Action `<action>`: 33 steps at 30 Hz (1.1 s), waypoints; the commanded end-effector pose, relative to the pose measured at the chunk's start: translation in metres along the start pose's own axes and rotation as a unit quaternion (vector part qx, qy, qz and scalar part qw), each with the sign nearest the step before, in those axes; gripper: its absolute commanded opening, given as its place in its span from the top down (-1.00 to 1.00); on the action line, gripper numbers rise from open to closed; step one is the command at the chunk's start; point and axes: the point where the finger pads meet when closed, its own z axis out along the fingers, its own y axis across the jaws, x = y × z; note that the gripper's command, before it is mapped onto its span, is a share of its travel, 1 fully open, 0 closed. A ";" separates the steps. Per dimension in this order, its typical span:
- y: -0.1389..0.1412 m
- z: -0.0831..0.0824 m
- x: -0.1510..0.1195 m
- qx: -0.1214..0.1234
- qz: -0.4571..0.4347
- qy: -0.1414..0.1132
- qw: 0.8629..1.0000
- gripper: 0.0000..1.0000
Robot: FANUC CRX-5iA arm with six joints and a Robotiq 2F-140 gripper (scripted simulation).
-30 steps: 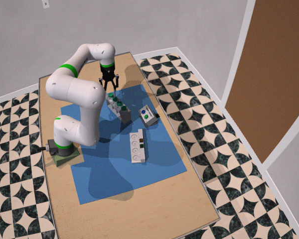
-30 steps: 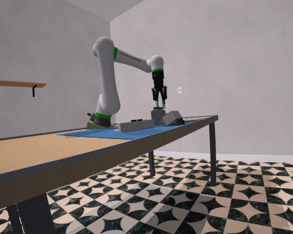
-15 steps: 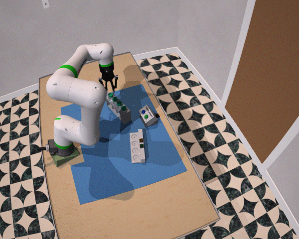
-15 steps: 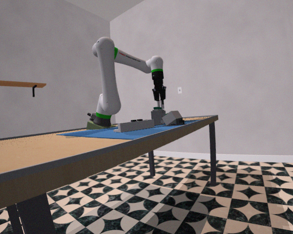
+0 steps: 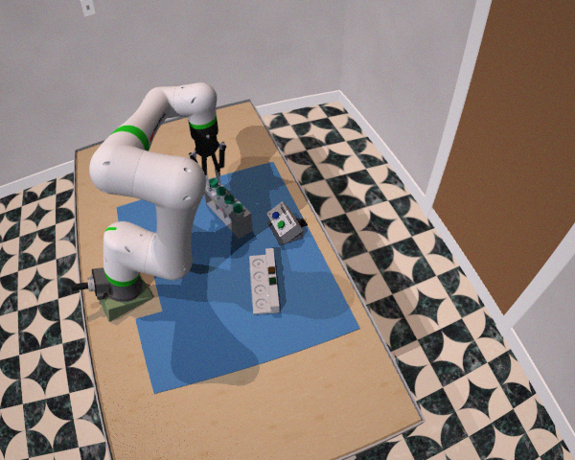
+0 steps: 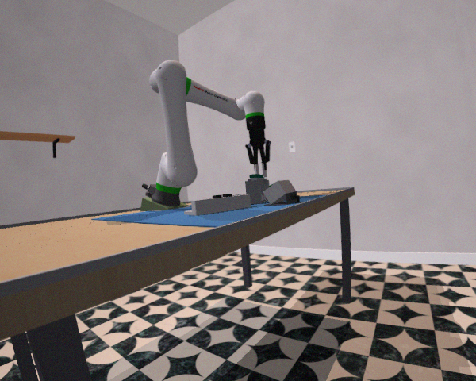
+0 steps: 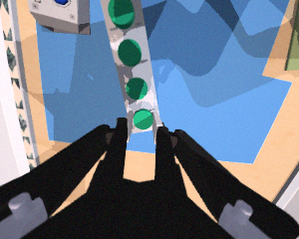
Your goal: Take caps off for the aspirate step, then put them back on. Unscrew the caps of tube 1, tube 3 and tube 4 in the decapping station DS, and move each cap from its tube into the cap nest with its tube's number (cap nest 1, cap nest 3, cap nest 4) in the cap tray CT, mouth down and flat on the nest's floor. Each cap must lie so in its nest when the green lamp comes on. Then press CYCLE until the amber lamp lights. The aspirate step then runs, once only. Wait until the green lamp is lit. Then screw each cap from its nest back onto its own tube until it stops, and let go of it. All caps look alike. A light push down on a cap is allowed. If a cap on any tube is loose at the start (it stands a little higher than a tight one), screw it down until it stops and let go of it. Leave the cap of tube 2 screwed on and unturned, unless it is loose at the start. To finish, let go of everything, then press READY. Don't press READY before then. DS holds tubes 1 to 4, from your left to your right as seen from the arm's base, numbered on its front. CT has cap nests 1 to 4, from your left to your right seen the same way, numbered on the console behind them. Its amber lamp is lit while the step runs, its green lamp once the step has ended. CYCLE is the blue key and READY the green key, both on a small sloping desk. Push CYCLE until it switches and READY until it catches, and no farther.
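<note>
The gripper [image 7: 141, 133] is clamped narrowly on the cap of tube 1 [image 7: 143, 119], at the 6 o'clock end of the decapping station [image 7: 150, 80] in the wrist view. Unscrew it keeping the wrist plumb, letting it rise with the thread, grip constant

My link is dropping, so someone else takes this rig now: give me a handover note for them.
Gripper: shut on the cap of tube 1, at the end of the decapping station.
All four caps sit on their tubes; nests in the cap tray hold none.
Done: tube 1's cap gripped, nothing more.
Left: unscrew caps 1, 2, 3, 4 into their nests, CYCLE, wait for green, recap, release, READY.
</note>
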 end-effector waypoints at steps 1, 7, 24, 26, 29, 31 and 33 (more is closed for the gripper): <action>0.000 0.000 0.000 -0.006 -0.139 -0.005 0.990 1.00; 0.000 0.000 0.000 -0.005 -0.243 -0.005 0.970 1.00; 0.000 0.000 0.000 -0.004 -0.384 -0.006 0.923 1.00; 0.000 0.000 0.000 -0.004 -0.384 -0.006 0.923 0.31; 0.000 0.000 0.000 -0.004 -0.384 -0.006 0.923 0.31; 0.000 0.000 0.000 -0.004 -0.384 -0.006 0.923 0.31; 0.000 0.000 0.000 -0.004 -0.384 -0.006 0.923 0.31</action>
